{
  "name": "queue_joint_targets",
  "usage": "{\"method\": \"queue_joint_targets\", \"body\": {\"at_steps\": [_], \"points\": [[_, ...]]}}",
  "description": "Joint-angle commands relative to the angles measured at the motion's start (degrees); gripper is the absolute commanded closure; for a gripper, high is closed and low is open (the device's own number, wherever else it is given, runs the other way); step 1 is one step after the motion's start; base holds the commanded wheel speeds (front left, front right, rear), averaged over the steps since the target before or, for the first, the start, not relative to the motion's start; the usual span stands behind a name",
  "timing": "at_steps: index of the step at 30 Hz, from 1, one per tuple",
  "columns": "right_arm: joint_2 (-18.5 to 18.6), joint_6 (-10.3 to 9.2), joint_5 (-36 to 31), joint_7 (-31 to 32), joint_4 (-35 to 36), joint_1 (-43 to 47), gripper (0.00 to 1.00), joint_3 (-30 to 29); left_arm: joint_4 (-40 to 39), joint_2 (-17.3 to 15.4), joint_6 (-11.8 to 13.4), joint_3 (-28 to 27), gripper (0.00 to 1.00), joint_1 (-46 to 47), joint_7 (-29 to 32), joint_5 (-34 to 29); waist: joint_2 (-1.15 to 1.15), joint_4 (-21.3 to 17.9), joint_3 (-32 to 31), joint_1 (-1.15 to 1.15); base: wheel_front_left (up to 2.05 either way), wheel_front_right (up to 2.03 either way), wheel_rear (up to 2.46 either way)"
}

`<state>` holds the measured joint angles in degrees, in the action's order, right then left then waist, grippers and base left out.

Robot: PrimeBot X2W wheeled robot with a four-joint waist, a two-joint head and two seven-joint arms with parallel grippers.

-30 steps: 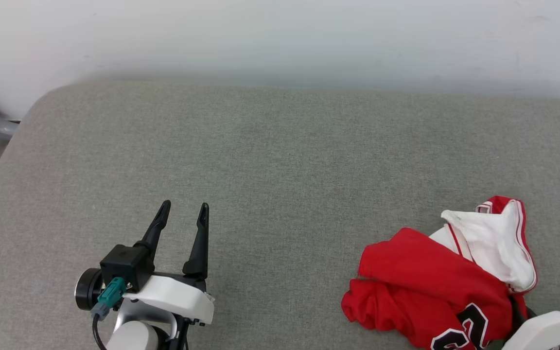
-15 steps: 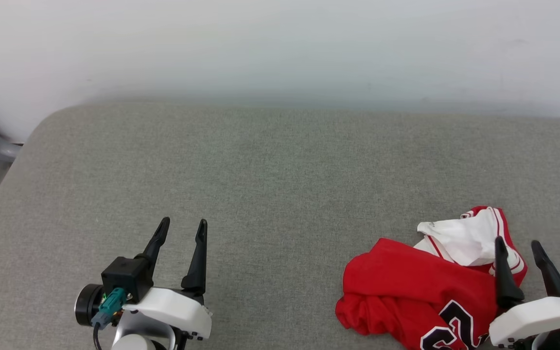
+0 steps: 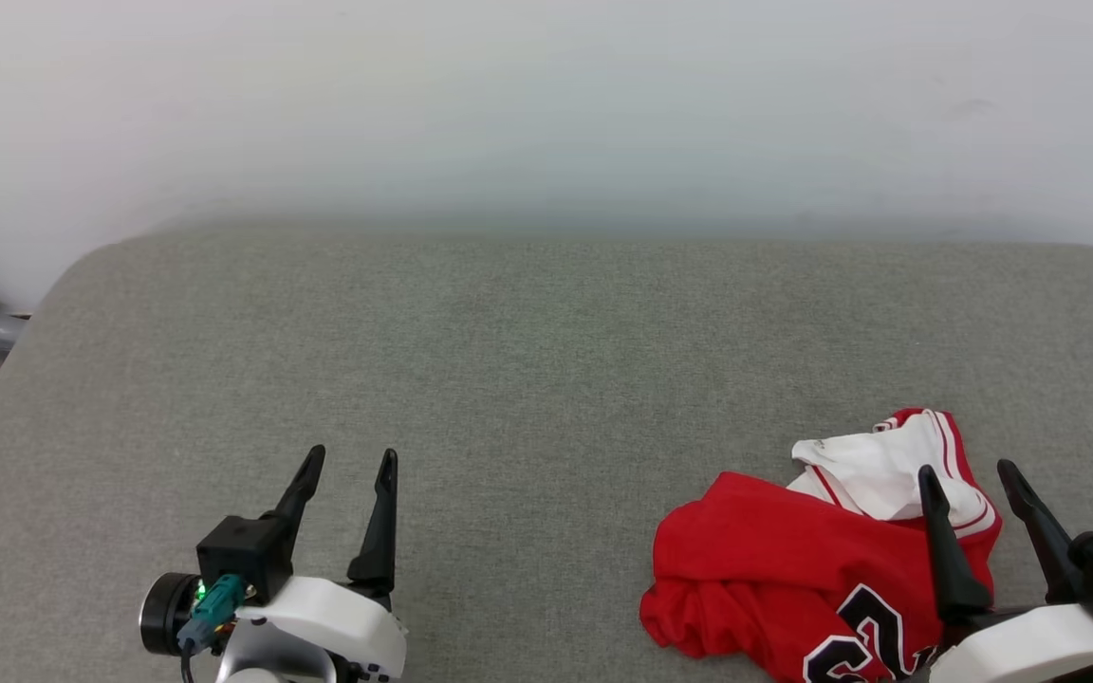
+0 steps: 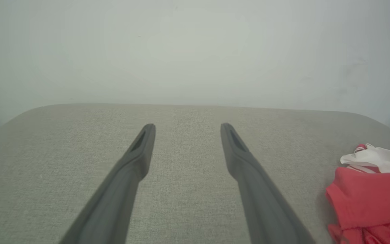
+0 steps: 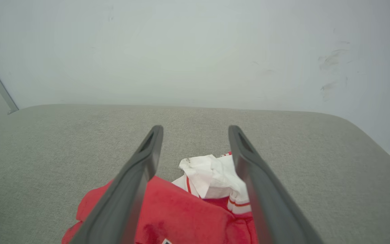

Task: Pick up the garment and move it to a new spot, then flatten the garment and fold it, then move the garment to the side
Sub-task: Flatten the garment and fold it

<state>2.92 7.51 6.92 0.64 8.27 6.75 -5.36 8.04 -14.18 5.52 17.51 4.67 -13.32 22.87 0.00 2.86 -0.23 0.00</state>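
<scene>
My jaws stand wide and empty on both sides, the left gripper (image 3: 352,453) over bare grey cushion (image 3: 546,360), the right gripper (image 3: 965,469) at the crumpled red-and-white garment (image 3: 793,560) lying heaped at the cushion's near right, a pale wall (image 3: 546,114) beyond.

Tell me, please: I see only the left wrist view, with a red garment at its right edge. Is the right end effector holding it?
Observer: No. The right end effector stands open over the garment, gripping nothing.
Operator: Which part lies between its fingers?
Observer: In the right wrist view, the white sleeve lies between them.
Operator: Is any print visible?
Observer: Yes. The head view shows black-and-white lettering at the garment's near edge.
</scene>
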Motion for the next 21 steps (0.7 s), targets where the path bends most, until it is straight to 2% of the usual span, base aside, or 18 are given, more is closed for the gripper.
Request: {"method": "queue_joint_targets", "body": {"at_steps": [1,5,12,17,18,21], "points": [[-0.05,-0.04,0.04,0.46,1.07,0.84,0.0,0.35,-0.29,-0.32,-0.37,0.23,0.0,-0.12,0.25,-0.2,0.0,-0.44,0.26,0.0,0.0,0.0,0.0],[-0.06,-0.04,0.35,2.12,3.66,1.52,0.0,0.73,-0.42,-0.05,-2.04,2.94,0.0,2.63,2.3,-1.15,0.0,-1.24,1.34,0.0,0.0,0.0,0.0],[-0.06,-0.04,0.38,3.52,5.77,0.29,0.0,0.8,2.21,3.06,-8.04,11.19,0.0,10.25,11.09,-1.63,0.0,-2.76,4.31,0.0,0.0,0.0,0.0],[-0.07,-0.04,0.36,4.29,6.05,-0.71,0.0,0.87,6.39,5.18,-11.16,16.66,0.0,15.89,19.62,-0.44,0.0,-4.5,6.31,0.0,0.0,0.0,0.0],[-0.06,-0.04,-0.44,4.46,5.9,-1.03,0.0,0.65,8.66,5.7,-12.08,19.48,0.0,18.49,24.92,0.72,0.0,-5.68,6.97,0.0,0.0,0.0,0.0],[-0.07,-0.04,-0.15,4.67,6.01,-1.63,0.0,0.83,10.12,5.72,-12.64,22.14,0.0,21.25,30.22,1.92,0.0,-6.93,8.25,0.0,0.0,0.0,0.0]]}}
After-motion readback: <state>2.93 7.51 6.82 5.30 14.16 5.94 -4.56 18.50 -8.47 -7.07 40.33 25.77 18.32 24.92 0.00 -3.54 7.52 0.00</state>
